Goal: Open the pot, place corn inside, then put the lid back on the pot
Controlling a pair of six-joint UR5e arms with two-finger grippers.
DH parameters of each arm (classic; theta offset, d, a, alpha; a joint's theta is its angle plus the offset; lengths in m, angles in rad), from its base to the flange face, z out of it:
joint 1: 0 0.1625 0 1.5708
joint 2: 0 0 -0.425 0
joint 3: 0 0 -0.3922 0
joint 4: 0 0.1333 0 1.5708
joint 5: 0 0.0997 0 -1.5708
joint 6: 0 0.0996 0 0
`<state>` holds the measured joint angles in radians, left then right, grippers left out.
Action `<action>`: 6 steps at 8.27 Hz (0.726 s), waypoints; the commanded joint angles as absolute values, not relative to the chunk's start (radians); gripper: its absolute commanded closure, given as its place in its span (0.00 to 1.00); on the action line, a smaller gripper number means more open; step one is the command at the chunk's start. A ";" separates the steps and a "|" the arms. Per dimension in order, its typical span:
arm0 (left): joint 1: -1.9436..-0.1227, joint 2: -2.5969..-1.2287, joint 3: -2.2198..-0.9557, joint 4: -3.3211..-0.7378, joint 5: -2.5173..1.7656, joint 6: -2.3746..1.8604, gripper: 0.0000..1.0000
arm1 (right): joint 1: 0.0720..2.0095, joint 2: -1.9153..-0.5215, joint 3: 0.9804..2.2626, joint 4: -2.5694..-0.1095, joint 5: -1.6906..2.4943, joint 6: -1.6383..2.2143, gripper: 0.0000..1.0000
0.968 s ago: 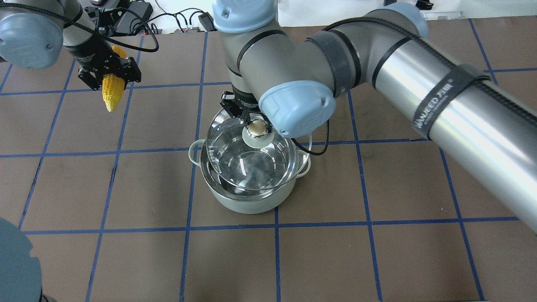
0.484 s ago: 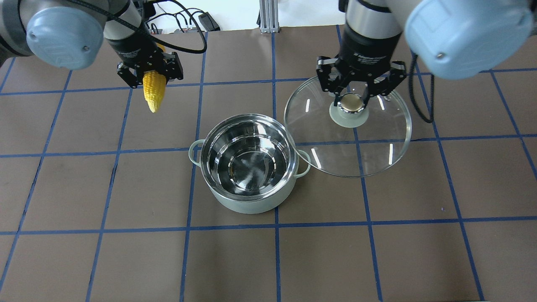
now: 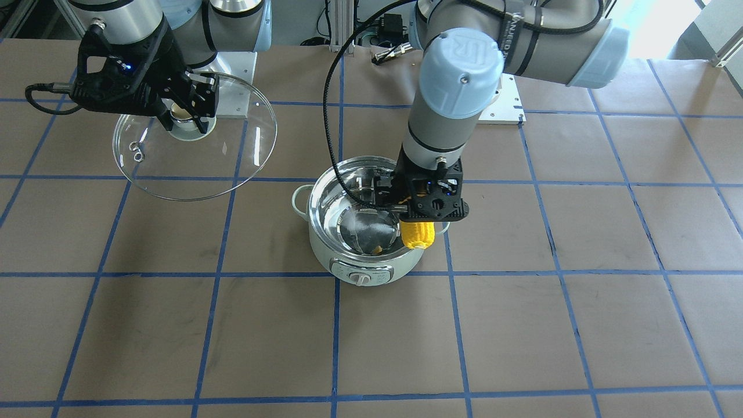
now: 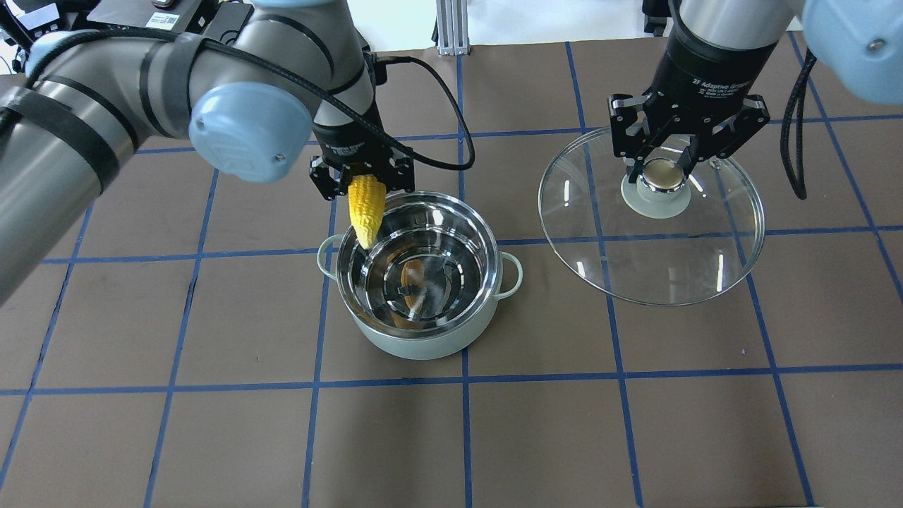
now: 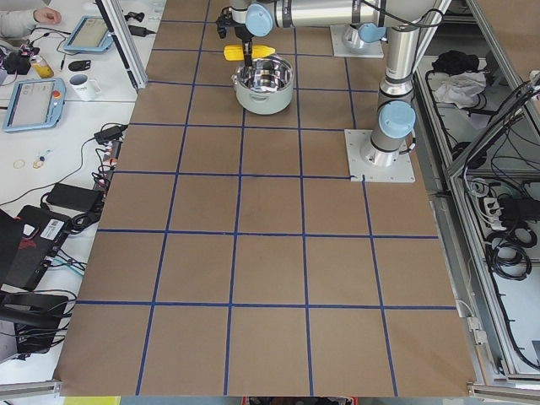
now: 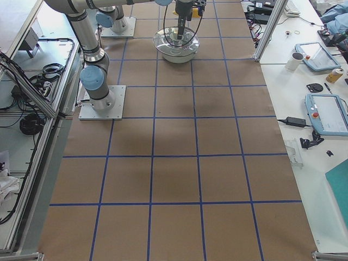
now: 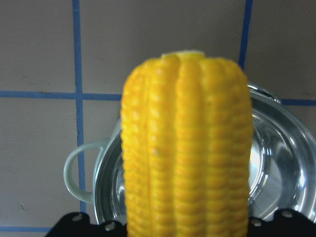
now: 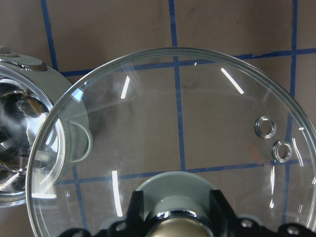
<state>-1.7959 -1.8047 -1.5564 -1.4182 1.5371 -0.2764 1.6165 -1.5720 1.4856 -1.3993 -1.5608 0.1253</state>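
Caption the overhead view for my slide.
Left gripper holds corn above the rim of the open pot; right gripper holds the lid aside.

Overhead camera looks forward and down from behind the robot [image 3: 458, 64]; front camera faces it from across the table [image 3: 522, 325], steeply down. Both show the pot [image 4: 416, 344] mid-table. Two distant side cameras look along the table from its ends. Wrist cameras sit close: left fills with corn [image 7: 185, 148], right with the lid [image 8: 197, 113].
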 commanded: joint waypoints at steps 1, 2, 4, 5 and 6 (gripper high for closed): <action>-1.858 -1.822 -1.637 -1.404 1.536 -0.330 1.00 | 1.612 -1.574 1.488 -1.388 -1.543 0.114 0.93; -1.858 -1.830 -1.638 -1.405 1.536 -0.330 1.00 | 1.612 -1.574 1.488 -1.390 -1.542 0.114 0.93; -1.862 -1.862 -1.638 -1.376 1.534 -0.330 1.00 | 1.612 -1.575 1.488 -1.390 -1.542 0.112 0.93; -1.871 -1.876 -1.638 -1.361 1.534 -0.330 1.00 | 1.612 -1.575 1.488 -1.390 -1.542 0.112 0.93; -1.874 -1.891 -1.637 -1.358 1.535 -0.330 1.00 | 1.612 -1.575 1.488 -1.390 -1.542 0.112 0.93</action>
